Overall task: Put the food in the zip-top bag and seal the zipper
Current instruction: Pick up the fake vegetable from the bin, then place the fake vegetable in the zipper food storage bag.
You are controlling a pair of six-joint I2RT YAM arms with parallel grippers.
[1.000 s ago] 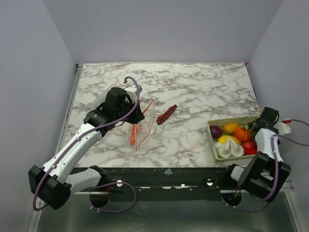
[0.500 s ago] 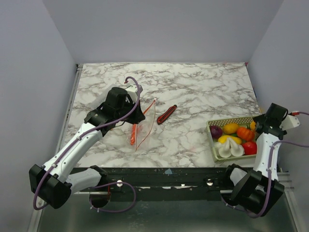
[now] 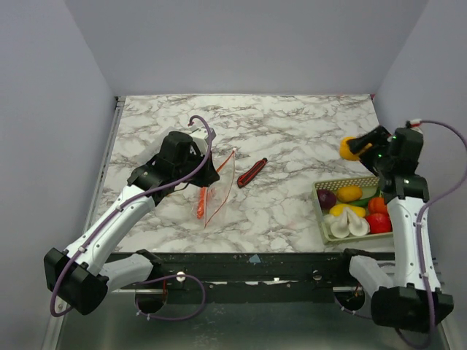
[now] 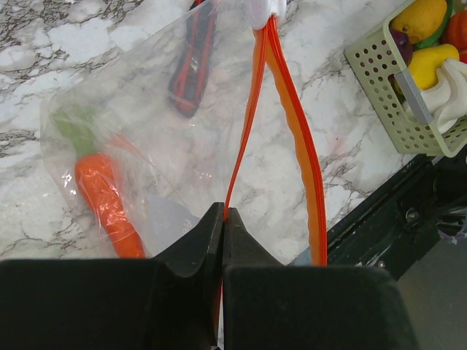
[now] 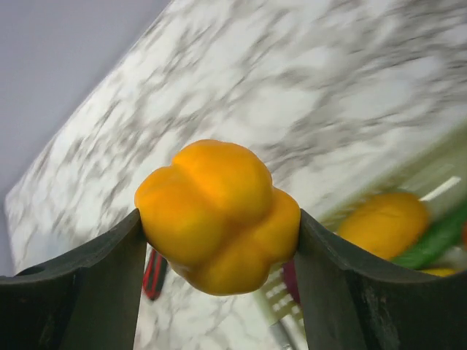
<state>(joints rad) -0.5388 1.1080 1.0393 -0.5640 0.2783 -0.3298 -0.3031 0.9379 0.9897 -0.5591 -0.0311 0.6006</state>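
Note:
The clear zip-top bag (image 3: pixel 219 191) stands on the marble left of centre, its orange-red zipper (image 4: pixel 292 138) parted. My left gripper (image 3: pixel 208 177) is shut on one side of the zipper strip and holds the mouth up. A toy carrot (image 4: pixel 106 198) lies inside the bag. My right gripper (image 3: pixel 357 148) is shut on a yellow-orange toy pepper (image 5: pixel 219 215), raised above the table behind the basket (image 3: pixel 321 208). Several more toy fruits and vegetables (image 3: pixel 354 211) lie in that basket.
A slim red-and-black stick (image 3: pixel 252 172) lies on the marble just right of the bag; it also shows through the bag in the left wrist view (image 4: pixel 191 62). The pale green perforated basket sits at the table's front right, near the edge.
My right gripper has lifted out of the basket with the yellow-orange pepper and swung up and back-left. The left gripper and bag have stayed put.

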